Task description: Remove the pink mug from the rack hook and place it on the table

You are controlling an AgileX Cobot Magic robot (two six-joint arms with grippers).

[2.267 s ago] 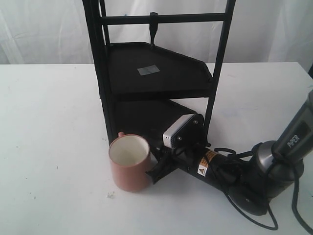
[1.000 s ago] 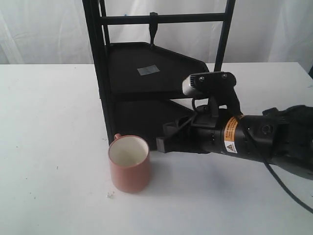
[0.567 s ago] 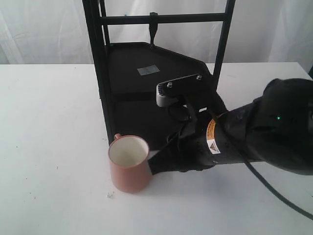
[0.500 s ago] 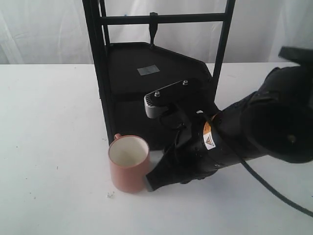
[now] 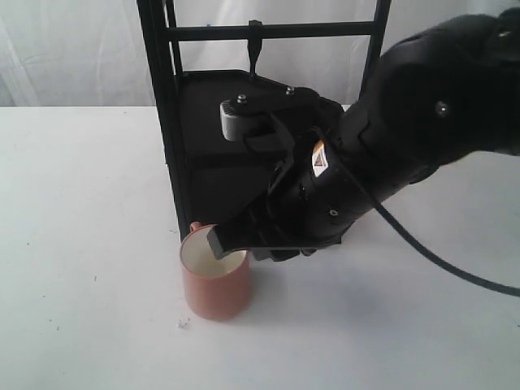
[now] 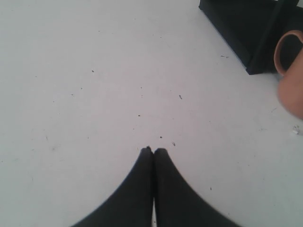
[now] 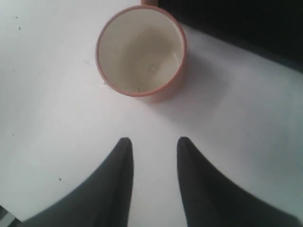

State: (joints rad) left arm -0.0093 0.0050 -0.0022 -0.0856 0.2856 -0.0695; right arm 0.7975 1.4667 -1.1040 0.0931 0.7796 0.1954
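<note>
The salmon-pink ceramic mug with a cream inside (image 5: 215, 288) stands upright, mouth up, on the flat white speckled tabletop (image 5: 81, 268), just in front of the tall black two-shelf metal rack (image 5: 162, 122). The right gripper (image 7: 154, 146) hovers near its rim, its two black fingers spread and empty. The mug sits beyond the fingertips, not between them. The left gripper (image 6: 152, 152), fingers pressed together, lies well apart from the mug. Farther back, the short black peg hook (image 5: 255, 45) hangs from the rack's top crossbar.
</note>
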